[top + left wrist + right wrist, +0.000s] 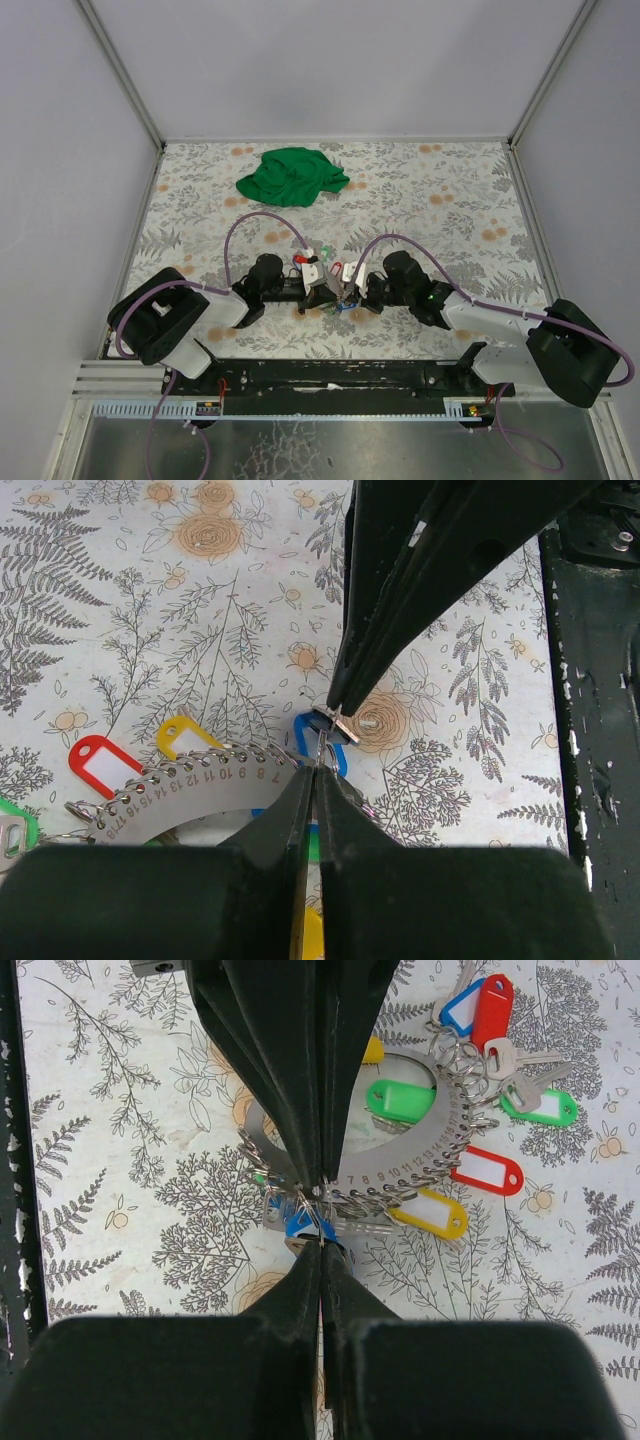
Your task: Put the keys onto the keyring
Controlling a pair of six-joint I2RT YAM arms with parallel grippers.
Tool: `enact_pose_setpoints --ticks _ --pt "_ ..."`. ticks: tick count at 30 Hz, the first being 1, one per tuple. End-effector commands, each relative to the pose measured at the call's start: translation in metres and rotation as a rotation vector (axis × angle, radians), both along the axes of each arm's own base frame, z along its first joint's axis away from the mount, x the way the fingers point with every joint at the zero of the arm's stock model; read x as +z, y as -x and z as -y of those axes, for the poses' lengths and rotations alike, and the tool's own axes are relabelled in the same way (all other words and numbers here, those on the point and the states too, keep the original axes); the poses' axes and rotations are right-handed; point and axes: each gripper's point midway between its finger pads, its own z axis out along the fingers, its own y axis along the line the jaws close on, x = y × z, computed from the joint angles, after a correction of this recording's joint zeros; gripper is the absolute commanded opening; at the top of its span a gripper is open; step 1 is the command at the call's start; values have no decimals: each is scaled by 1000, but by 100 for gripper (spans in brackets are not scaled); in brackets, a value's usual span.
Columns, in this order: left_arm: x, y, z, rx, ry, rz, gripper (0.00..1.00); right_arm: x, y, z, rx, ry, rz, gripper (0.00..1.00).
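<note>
Floral tablecloth (pixel 200 220), green cloth (pixel 292 175) bunched at far centre. Arms meet near centre. Left gripper (pixel 312 772) has its fingers pressed together on the edge of the keyring (pixel 400 1165), a numbered metal band with wire loops. Right gripper (pixel 320 1245) is clamped on the blue key (pixel 300 1226), just beside the band. Yellow key (pixel 432 1212) and red key (pixel 487 1171) at the outer edge, green key (pixel 400 1100) inside.

We see a crumpled green cloth (pixel 291 175) lying near the far edge of the fern-and-flower patterned table cover (pixel 450 200), left of its centre.
</note>
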Motion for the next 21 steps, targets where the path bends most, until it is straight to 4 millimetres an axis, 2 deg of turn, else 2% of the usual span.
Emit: enact_pose_setpoints --ticks 1,21 --pt "24 -4 7 -27 67 85 0 15 -9 -12 -2 -38 50 0" --pt "23 -4 8 -28 67 81 0 18 -6 -14 7 -46 32 0"
